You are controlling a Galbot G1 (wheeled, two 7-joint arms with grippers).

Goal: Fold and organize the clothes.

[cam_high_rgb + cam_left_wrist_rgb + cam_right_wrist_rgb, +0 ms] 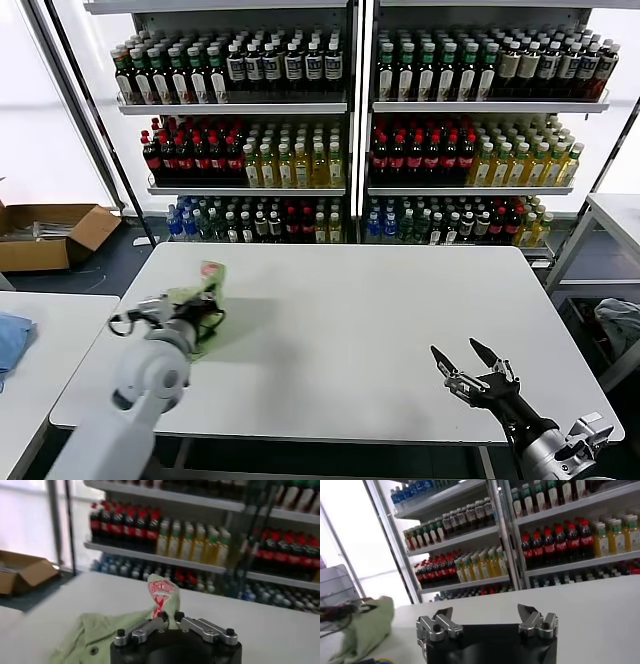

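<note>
Green cloth is what you have in the left claw (170, 621): the light green polo shirt (200, 300) is held up over the white table (360, 330), near that table's left edge; its long axis runs from the table's near side toward the drinks shelves (360, 130) behind the table, and one end is lifted, pointing up and toward those shelves; that raised tip carries the red-and-white print (160, 591), seen clearly from the left wrist; the rest of the shirt hangs below the claw, with a small dark button (93, 650) showing. Your left claw is closed on the shirt, its fingers pinched together at the base of the raised fold. Your right claw (470, 362) hangs over the table's near right corner, well apart from the shirt, with its fingers spread wide and nothing between them. Behind the table stand shelves filled with bottles in rows, dark, red-capped, yellow and blue-labelled; a cardboard box (45, 232) sits on the floor left of the table, by the bright window wall; a second white table (45, 370) stands beside the main table's left edge, with a blue cloth (10, 342) on it; another pale surface shows off the table's right side.
</note>
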